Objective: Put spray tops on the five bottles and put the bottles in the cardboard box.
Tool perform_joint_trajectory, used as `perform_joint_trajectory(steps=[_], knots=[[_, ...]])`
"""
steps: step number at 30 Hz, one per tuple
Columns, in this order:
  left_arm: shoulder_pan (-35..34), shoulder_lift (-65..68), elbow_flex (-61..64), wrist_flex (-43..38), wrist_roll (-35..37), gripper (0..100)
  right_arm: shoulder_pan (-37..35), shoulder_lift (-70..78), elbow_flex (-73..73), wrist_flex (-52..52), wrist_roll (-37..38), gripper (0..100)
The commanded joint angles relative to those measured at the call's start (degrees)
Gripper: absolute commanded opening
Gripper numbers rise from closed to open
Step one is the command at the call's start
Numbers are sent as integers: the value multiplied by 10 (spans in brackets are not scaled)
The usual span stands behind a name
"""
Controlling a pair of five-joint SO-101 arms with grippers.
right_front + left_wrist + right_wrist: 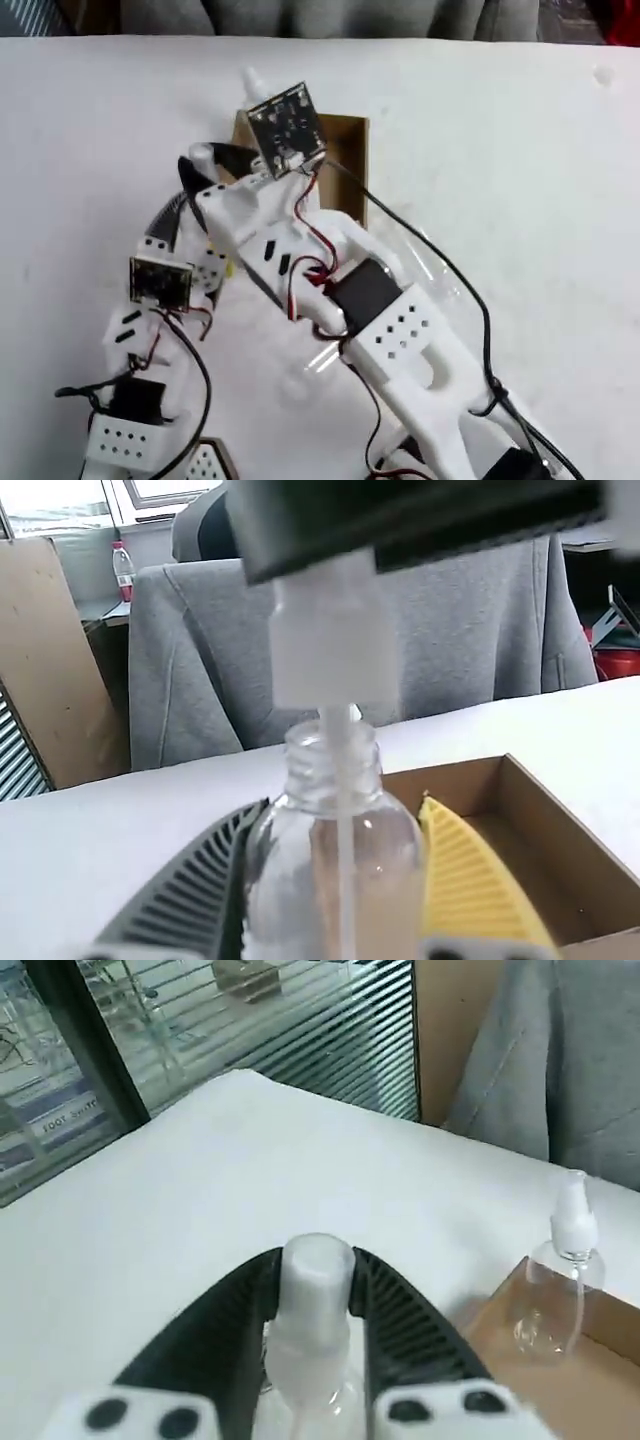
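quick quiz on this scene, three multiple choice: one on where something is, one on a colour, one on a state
1. Where does the tube of the spray top go?
A) down into the neck of the bottle
B) beside the bottle, outside it
C) under the bottle

2. The fingers of the left gripper are:
A) both white
B) one dark, one yellow
C) both red

3. The right gripper is:
A) open
B) shut on the bottle
C) shut on the spray top

Answers:
1 A: the left wrist view shows the tube running through the neck.
2 B: a dark finger and a yellow one flank the bottle.
3 C: in the right wrist view its black fingers clamp the white spray top.
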Motion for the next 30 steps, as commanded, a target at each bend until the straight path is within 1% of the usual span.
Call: perform_joint_trajectory(steps=[1, 5, 7, 10, 13, 15, 18, 20, 24, 30], knots=[[0, -7, -8, -17, 8, 20, -5, -6, -35, 16, -5, 67], [0, -7, -8, -17, 8, 20, -15, -6, -49, 63, -4, 224], [0, -7, -8, -17, 8, 20, -17, -7, -70, 88, -4, 251], [0, -7, -8, -17, 8, 20, -14, -7, -125, 136, -8, 221], [0, -7, -8, -17, 8, 20, 0, -7, -182, 187, -9, 169], [0, -7, -8, -17, 8, 20, 16, -7, -218, 218, -9, 113], [0, -7, -8, -17, 8, 20, 65, -6, -251, 245, -9, 9], [0, -7, -8, -17, 8, 20, 104, -3, -253, 246, -9, 33], [0, -7, -8, -17, 8, 20, 157, 17, -236, 245, -9, 15], [0, -7, -8, -17, 8, 20, 166, 93, -214, 216, -9, 16]])
